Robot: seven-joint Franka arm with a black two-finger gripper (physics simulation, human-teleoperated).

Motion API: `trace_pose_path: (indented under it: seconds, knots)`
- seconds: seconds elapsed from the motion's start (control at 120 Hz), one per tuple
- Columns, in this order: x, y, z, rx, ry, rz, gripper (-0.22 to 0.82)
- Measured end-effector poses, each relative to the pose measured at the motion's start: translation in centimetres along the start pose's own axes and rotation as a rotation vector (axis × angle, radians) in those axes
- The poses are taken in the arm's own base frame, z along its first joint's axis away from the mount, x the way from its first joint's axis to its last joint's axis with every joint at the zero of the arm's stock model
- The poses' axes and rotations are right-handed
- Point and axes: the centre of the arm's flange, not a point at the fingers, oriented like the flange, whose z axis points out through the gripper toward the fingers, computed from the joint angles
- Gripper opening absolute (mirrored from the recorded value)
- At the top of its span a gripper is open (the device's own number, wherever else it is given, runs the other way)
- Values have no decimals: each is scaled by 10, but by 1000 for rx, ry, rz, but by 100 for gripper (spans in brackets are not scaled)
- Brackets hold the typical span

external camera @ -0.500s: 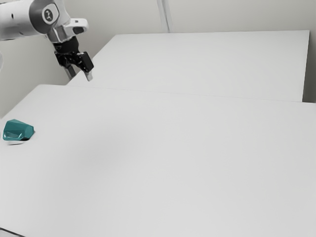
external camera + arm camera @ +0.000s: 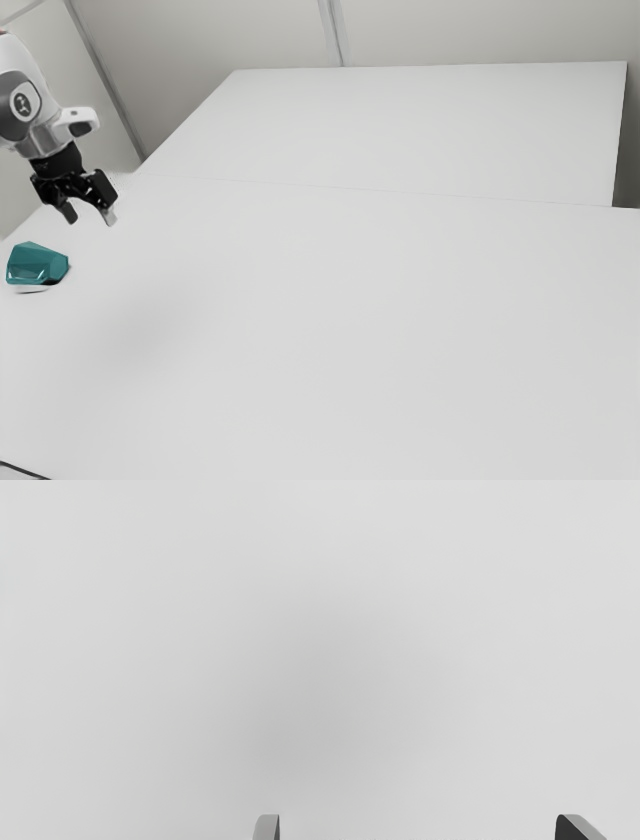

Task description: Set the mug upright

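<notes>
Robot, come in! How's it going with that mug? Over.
End effector open, empty, raised. Mug on its side, not gripped. No obstacle seen between them.

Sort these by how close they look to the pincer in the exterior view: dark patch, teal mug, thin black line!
1. Teal mug, view's left, near pincer
2. Thin black line, bottom corner, view's left
3. Dark patch, view's right edge
</notes>
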Motion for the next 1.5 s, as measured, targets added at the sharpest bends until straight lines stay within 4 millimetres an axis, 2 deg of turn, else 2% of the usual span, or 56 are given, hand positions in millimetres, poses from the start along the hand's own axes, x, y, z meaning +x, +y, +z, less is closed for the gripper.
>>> trace_pose_path:
  seconds: [0.1,0.15,0.333,0.433,0.5,0.575,0.633,0.733,0.85,0.983,1.075,1.258,1.358,1.5]
  knots:
    - [-44,-69,14,-2,48,-135,60]
    - [-62,-97,20,-20,82,-191,60]
    - [-120,-182,37,-70,192,-316,60]
    - [-149,-226,60,-109,228,-363,60]
    - [-162,-258,81,-164,274,-393,60]
    - [-174,-289,94,-214,349,-401,60]
    - [-171,-311,105,-253,410,-376,60]
    - [-141,-345,114,-283,513,-278,60]
    - [-115,-381,138,-325,634,-197,60]
    - [-89,-409,175,-376,756,-106,60]
    - [-83,-427,195,-390,839,-59,60]
    - [-92,-445,216,-396,953,0,60]
    - [-83,-457,233,-387,1004,36,60]
    - [-79,-461,248,-380,1033,82,60]
